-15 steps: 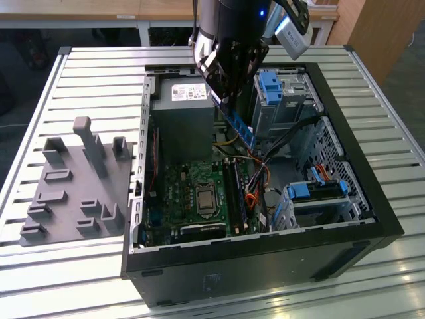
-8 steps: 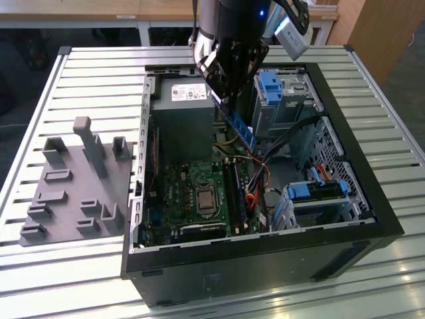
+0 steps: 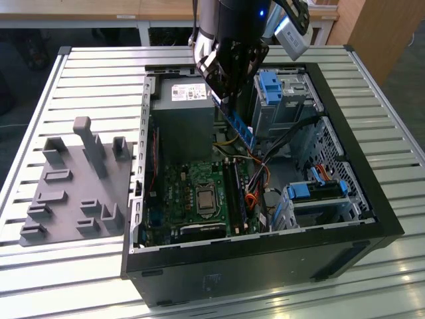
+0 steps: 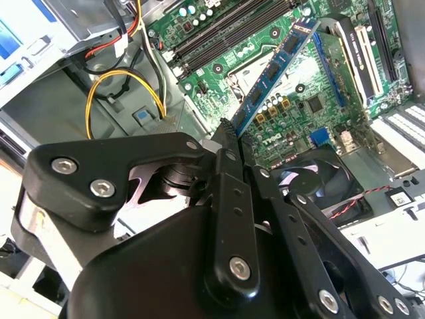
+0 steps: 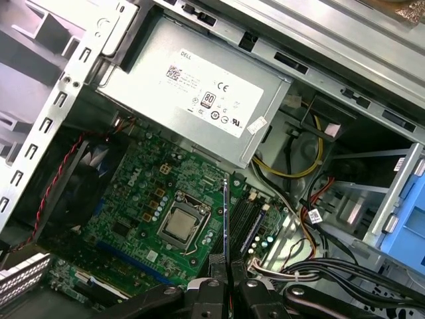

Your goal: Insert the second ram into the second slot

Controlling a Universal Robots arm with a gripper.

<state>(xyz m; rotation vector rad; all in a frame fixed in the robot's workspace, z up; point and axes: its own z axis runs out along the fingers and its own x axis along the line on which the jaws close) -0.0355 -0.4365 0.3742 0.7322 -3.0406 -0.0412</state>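
The second ram [image 3: 240, 126], a thin blue stick with dark chips, hangs tilted above the open computer case [image 3: 345, 219], and my gripper [image 3: 224, 93] is shut on its upper end. In the second wrist view the second ram [image 4: 275, 70] slants away from the gripper [image 4: 234, 133] over the green motherboard [image 4: 332, 100]. In the first wrist view the stick [image 5: 226, 219] shows edge-on, rising from the gripper [image 5: 228, 271], well above the dark memory slots [image 5: 244, 218] next to the processor [image 5: 180, 222]. Which one is the second slot I cannot tell.
A grey power supply [image 3: 182, 113] fills the case's far side, and blue drive cages [image 3: 269, 86] and loose cables [image 3: 255, 193] sit toward the exterior view's right. A grey holder fixture [image 3: 73, 186] stands on the slatted table at the exterior view's left. A black fan [image 4: 312, 179] stands at the case's left side.
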